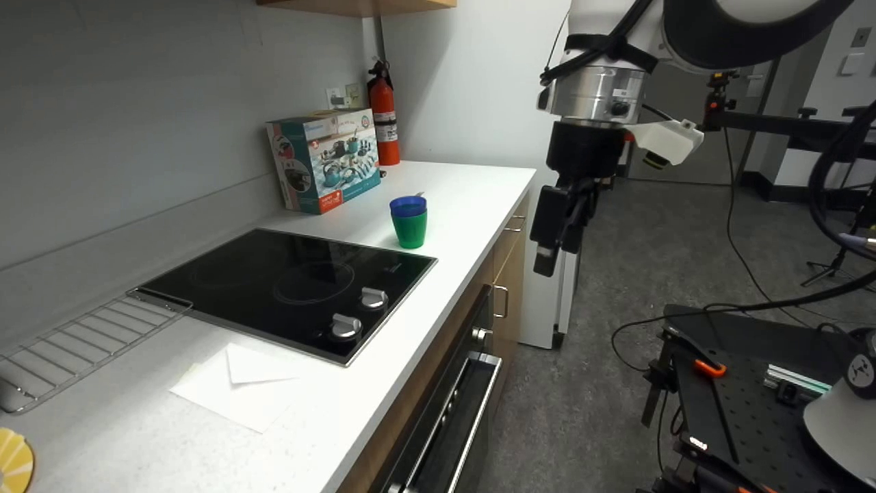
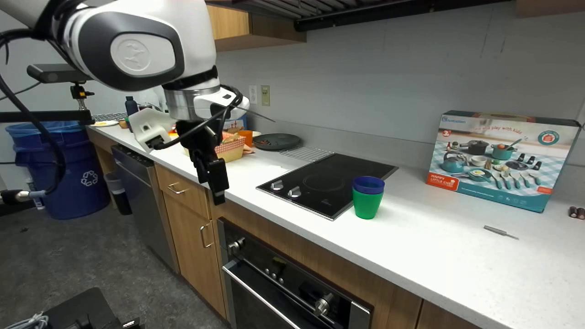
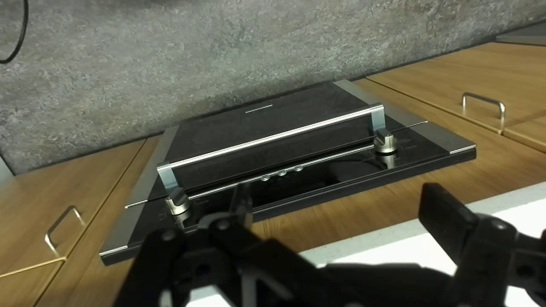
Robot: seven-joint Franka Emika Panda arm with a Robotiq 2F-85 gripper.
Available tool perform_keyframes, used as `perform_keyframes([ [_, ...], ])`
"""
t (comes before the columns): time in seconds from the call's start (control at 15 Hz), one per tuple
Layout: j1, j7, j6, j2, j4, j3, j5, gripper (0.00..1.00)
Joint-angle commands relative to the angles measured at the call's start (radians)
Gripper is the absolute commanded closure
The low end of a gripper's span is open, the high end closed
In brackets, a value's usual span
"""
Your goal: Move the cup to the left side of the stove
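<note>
The cup (image 1: 410, 229), small and tapered, is green with a blue upper part. It stands upright on the counter close to the edge of the stove (image 1: 239, 267), also in an exterior view (image 2: 367, 203). The stove is a flat black glass cooktop with silver knobs, also in an exterior view (image 2: 320, 180). My gripper (image 1: 558, 250) hangs in the air in front of the counter, apart from the cup, also in an exterior view (image 2: 219, 194). In the wrist view my gripper (image 3: 341, 204) has its fingers wide apart with nothing between them. Cup and cooktop are out of the wrist view.
A toy-set box (image 2: 498, 160) and a fire extinguisher (image 1: 385, 123) stand at the back of the counter. A wire rack (image 1: 82, 349) and papers (image 1: 239, 383) lie beside the stove. A basket (image 2: 231, 148) and dark pan (image 2: 276, 141) stand farther along. An oven handle (image 3: 273, 138) juts out below.
</note>
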Motion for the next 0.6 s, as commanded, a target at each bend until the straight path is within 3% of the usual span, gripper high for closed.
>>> perform_keyframes([
  [0.0, 0.017, 0.0, -0.017, -0.009, -0.019, -0.012, 0.014, 0.0],
  [0.2, -0.005, 0.028, 0.014, 0.005, -0.057, -0.001, -0.013, 0.0],
  [0.53, -0.085, 0.053, 0.055, 0.098, 0.045, -0.047, -0.061, 0.0],
])
